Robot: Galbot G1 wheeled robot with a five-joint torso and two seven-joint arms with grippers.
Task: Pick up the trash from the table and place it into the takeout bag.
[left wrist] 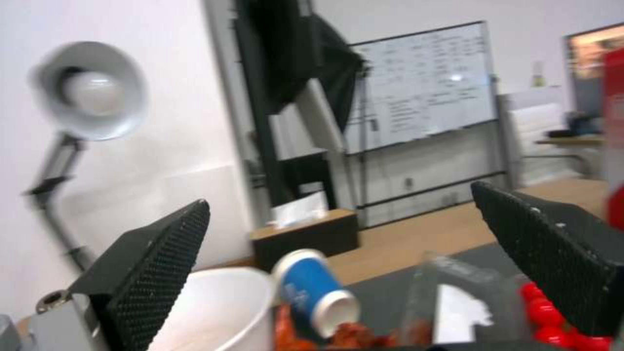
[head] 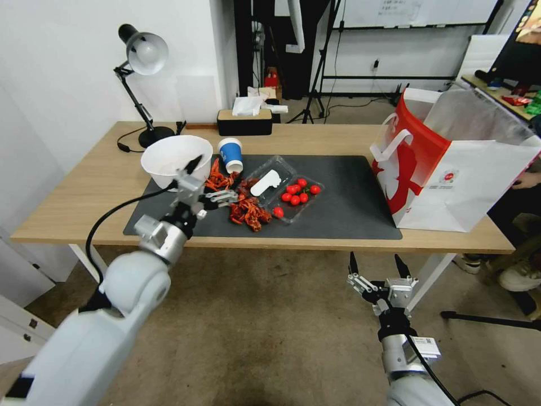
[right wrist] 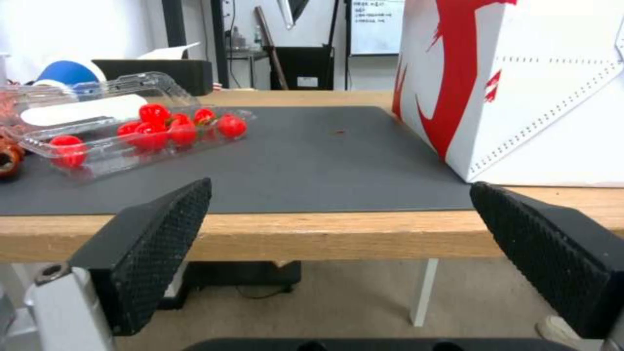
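Head view shows a long light-wood counter (head: 84, 192) with a dark grey mat (head: 349, 203). On the mat lie a tipped blue paper cup (head: 230, 154), a heap of red crayfish shells (head: 245, 208), and an open clear plastic tray (head: 282, 189) holding red cherry tomatoes (head: 298, 192) and a white label. A white bowl (head: 169, 160) sits at the mat's left corner. The takeout bag (head: 451, 175), white with a red side panel and a small red logo too small to read, stands open at the counter's right end, well apart from the litter. The left pincer (head: 194, 179) hovers over the bowl's near edge beside the shells, its fingers spread and holding nothing. The right pincer (head: 378, 265) waits near the counter's front edge, also open and empty. Left wrist view looks between the two spread black pads (left wrist: 156, 263) at the blue cup (left wrist: 312, 292), the bowl rim (left wrist: 221, 302) and the clear tray (left wrist: 455, 297); a whiteboard behind carries writing too blurred to read. Right wrist view, from just above counter height, faces the tray of tomatoes (right wrist: 175, 126) and the bag (right wrist: 520, 87) with its red figure. Likely risks: loose shells may scatter or slip from a pinch, and the flimsy open tray may tip and spill tomatoes.
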